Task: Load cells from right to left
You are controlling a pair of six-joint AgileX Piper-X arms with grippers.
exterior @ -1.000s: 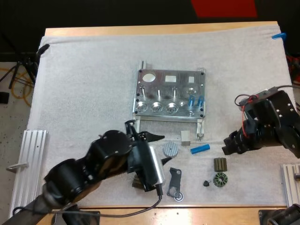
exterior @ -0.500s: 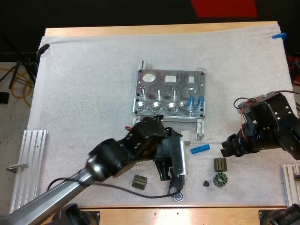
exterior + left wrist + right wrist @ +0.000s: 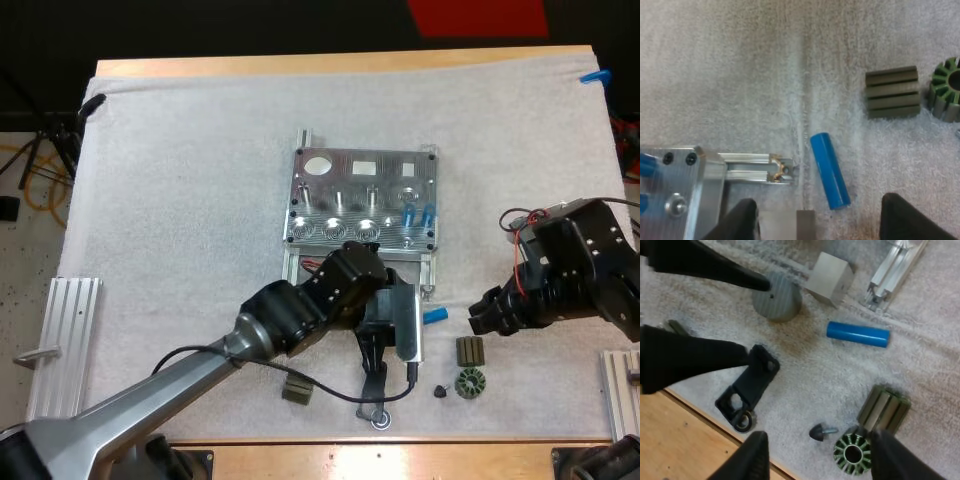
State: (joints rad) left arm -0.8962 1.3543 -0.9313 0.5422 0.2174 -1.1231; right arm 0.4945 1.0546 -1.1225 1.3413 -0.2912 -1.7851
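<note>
The blue cell (image 3: 830,170) lay flat on open mat (image 3: 180,200) toward the counter's (image 3: 300,65) near edge, just off the fixture's (image 3: 360,195) rail end, between the left hand's (image 3: 822,222) wide-spread fingers, the right hand (image 3: 820,455) likewise spread nearby.

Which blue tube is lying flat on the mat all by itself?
The blue cylinder just ahead of the left gripper, lying loose on the white mat. The other two blue cylinders sit in the metal fixture.
</note>
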